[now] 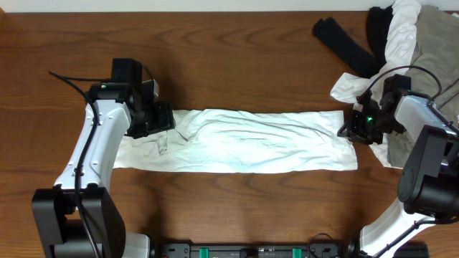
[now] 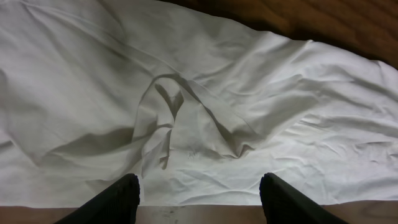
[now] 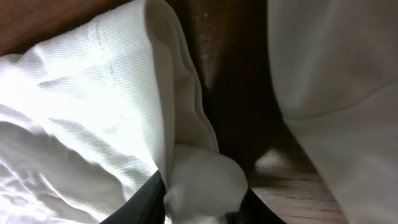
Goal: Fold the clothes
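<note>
Standing at the left of the brown wooden table (image 1: 237, 57), the white-and-black left arm holds the left gripper (image 1: 163, 119) over the left end of the large plain white thin cotton shirt (image 1: 258, 140). The left wrist view shows this claw released: its two black fingers (image 2: 118, 199) stand well apart above the cloth, with nothing between them. Under the claw a small raised loop of fabric (image 2: 168, 118) stands up from the otherwise flat, lightly creased surface.

The shirt lies in the middle of the table as a long, narrow band running left to right, its far and near edges roughly parallel. A strip of its left end extends past the left gripper, beneath the arm.

At the right end of the band, the right gripper (image 1: 349, 130) sits low at the shirt's edge. The right wrist view shows it closing on the cloth: a bunched fold of white fabric (image 3: 202, 180) lies between its dark fingers (image 3: 146, 200), and the hem rises from the table there.

In the far right corner lies a heap of other clothes: a black garment (image 1: 348, 43), a crumpled white garment (image 1: 401, 29) and a grey-khaki garment (image 1: 434, 32), touching and overlapping one another. More white cloth lies under the right arm; which garment it belongs to cannot be told.
</note>
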